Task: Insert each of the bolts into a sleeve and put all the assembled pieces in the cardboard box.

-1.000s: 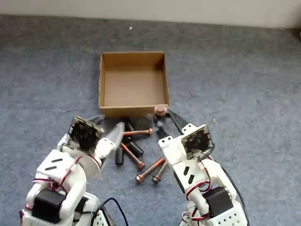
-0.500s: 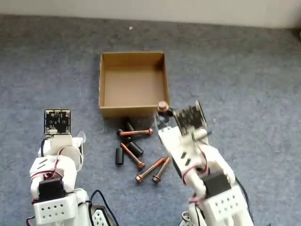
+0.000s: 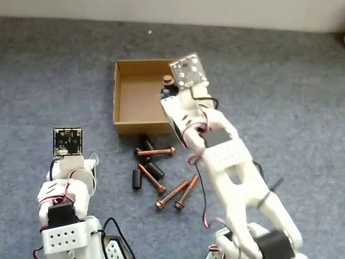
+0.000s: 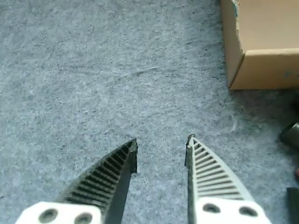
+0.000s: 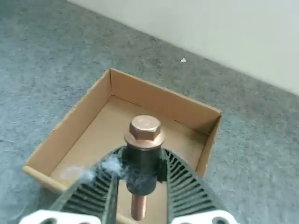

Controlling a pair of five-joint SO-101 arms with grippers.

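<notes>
Your cardboard box [image 3: 116,100] sits on the grey carpet [image 3: 280,97]; your right gripper [image 5: 142,154] hangs over the box, clamped on a bolt-and-sleeve piece [image 5: 145,137]; your left gripper [image 4: 161,148] sits near-left of the box, fingers parted, holding nothing; loose bolts [image 3: 155,152] and sleeves [image 3: 137,179] lie just near of the box.

Loose bolts [image 3: 156,152], perhaps sleeves [image 3: 156,170], before box [image 3: 115,97]

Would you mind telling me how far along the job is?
Done: one bolt is in a sleeve. In hand: the right gripper holds it over the cardboard box, which looks empty. Remaining: four bolts and loose sleeves on the carpet; the left gripper is open.
</notes>
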